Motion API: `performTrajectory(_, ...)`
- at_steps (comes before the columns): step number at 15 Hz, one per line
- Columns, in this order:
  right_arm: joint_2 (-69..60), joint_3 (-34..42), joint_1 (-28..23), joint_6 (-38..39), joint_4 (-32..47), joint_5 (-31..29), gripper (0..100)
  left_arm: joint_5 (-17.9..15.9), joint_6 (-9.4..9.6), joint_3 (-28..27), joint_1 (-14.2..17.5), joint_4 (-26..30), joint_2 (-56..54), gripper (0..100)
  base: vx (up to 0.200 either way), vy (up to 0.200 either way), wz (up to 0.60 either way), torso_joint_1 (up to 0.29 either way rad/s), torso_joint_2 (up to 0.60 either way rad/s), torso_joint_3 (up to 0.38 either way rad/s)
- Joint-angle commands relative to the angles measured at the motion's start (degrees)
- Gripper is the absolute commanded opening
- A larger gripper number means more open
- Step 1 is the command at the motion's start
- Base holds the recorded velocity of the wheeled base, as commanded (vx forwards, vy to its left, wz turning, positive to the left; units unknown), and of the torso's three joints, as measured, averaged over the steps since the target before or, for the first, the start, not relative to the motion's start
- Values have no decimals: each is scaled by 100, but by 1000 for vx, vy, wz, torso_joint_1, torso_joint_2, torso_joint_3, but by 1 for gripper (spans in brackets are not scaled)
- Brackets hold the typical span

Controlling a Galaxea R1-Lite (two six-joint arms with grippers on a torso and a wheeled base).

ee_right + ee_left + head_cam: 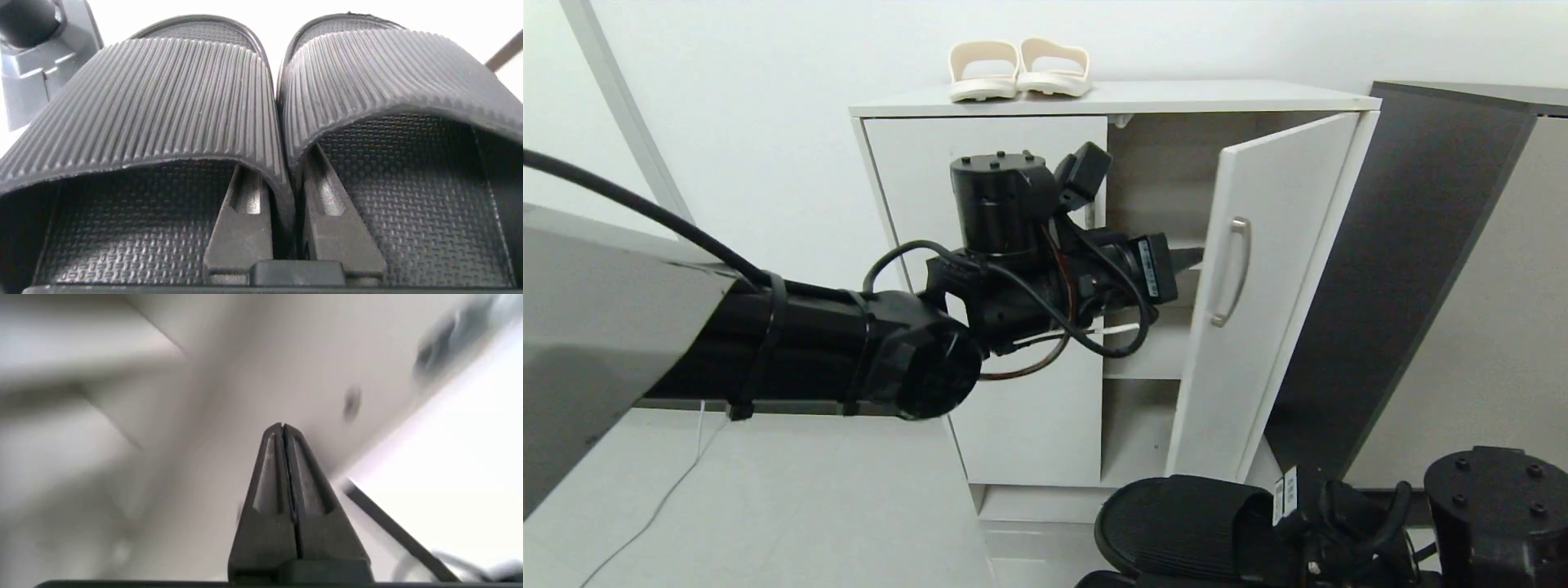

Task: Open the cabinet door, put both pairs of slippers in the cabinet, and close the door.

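Gripped by right hand [282, 220] at inner straps: black slippers [1176, 523], low and near, long axis running left from hand. Farther, higher: cabinet [1029, 425], door [1258, 310] half open, left hand [283, 482] clenched, empty, in gap. White slippers [1018, 69] on top.

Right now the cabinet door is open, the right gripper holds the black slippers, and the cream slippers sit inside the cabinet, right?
No: the head view shows the cream slippers on top of the cabinet, not inside. The door is open, and the right gripper holds the black slippers.
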Motion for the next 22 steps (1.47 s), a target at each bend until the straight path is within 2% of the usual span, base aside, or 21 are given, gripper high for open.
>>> performTrajectory(1,-56,32,66,-4,-12,3,0,6,-1,538,-334,-357,-275,0,0,0,0,0,0,0)
performTrajectory(5,-65,23,101,-4,-12,-5,0,23,-1,591,-246,-383,-310,0,0,0,0,0,0,0)
performTrajectory(8,243,-214,-365,22,-12,-67,0,50,8,1250,167,-260,-1303,0,0,0,0,0,0,0)
performTrajectory(9,384,-346,-550,31,-12,-102,0,199,8,1575,273,-120,-1769,0,0,0,0,0,0,0)
performTrajectory(10,507,-451,-708,40,-12,-260,0,375,96,1874,413,83,-2270,0,0,0,0,0,0,0)
performTrajectory(11,586,-530,-769,66,-21,-498,0,630,271,2226,633,346,-2912,0,0,0,0,0,0,0)
performTrajectory(13,568,-645,-761,330,-21,-603,0,1192,570,2938,949,1164,-4221,0,0,0,0,0,0,0)
performTrajectory(14,559,-706,-752,374,-21,-621,0,1764,816,3263,1090,1832,-4977,0,0,0,0,0,0,0)
performTrajectory(15,559,-733,-761,383,-21,-647,0,2124,975,3386,1134,2174,-5390,0,0,0,0,0,0,0)
performTrajectory(16,559,-759,-761,418,-21,-814,0,3143,1388,3685,1266,3044,-6471,0,0,0,0,0,0,0)
performTrajectory(17,559,-776,-761,514,-21,-928,0,3671,1607,3808,1512,3616,-7201,0,0,0,0,0,0,0)
performTrajectory(18,577,-794,-761,532,-21,-981,0,3759,1678,3869,1881,3932,-7552,0,0,0,0,0,0,0)
performTrajectory(19,586,-820,-769,541,-21,-1025,0,3785,1695,4089,2760,4442,-8317,0,0,0,0,0,0,0)
performTrajectory(20,577,-820,-761,541,-21,-1034,0,3794,1704,4423,3243,4547,-8888,0,0,0,0,0,0,0)
performTrajectory(21,551,-812,-752,541,-21,-1034,0,3803,1722,4801,3569,4556,-9389,0,0,0,0,0,0,0)
performTrajectory(22,551,-812,-743,532,-21,-1034,0,3803,1748,4959,3665,4556,-9530,0,0,0,0,0,0,0)
